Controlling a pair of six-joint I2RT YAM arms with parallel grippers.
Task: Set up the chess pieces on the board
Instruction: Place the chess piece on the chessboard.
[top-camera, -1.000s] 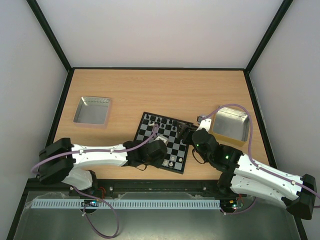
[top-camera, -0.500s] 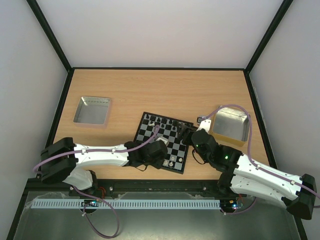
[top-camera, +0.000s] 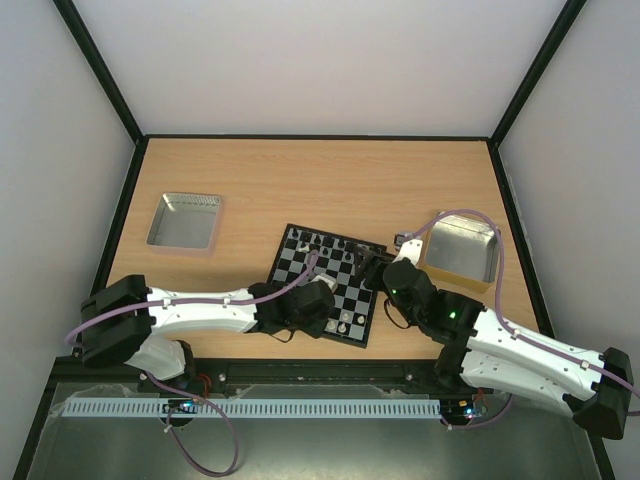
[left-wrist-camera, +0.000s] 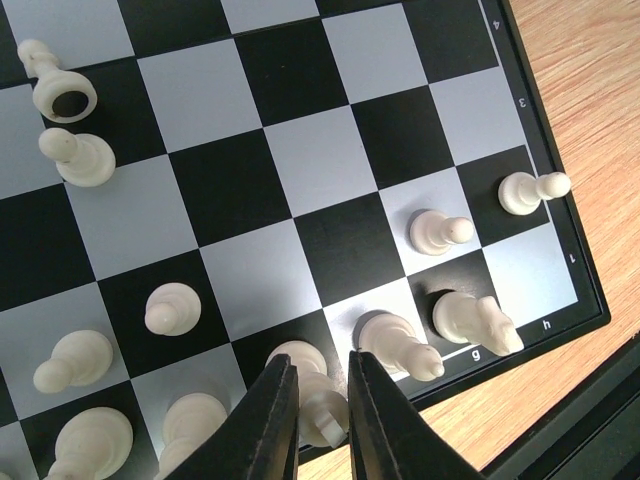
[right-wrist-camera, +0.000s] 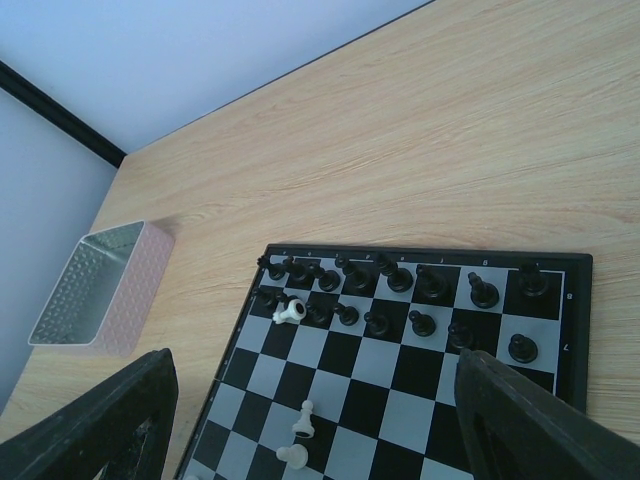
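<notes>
In the left wrist view, my left gripper (left-wrist-camera: 322, 365) is shut on a cream-white chess piece (left-wrist-camera: 326, 408) standing in the board's (left-wrist-camera: 300, 160) near edge row. Beside it stand a white bishop (left-wrist-camera: 400, 345) and a knight (left-wrist-camera: 475, 322), with pawns (left-wrist-camera: 440, 232) one row in. From above, that gripper (top-camera: 322, 293) sits over the board's (top-camera: 290, 262) near half. My right gripper (top-camera: 372, 262) hovers open above the board's right side, holding nothing. Its wrist view shows the black pieces (right-wrist-camera: 400, 280) in two rows at the far edge, with a toppled white piece (right-wrist-camera: 288, 313) among them.
A shiny metal tray (top-camera: 185, 220) lies on the wooden table at the left and another tray (top-camera: 460, 250) at the right, close to the right arm. Another white piece (left-wrist-camera: 60, 90) lies tipped on the board. The board's edge runs right under the left fingers.
The left jaws have narrowed onto the white piece. Both arms stay where they were, and the right gripper is unchanged.
</notes>
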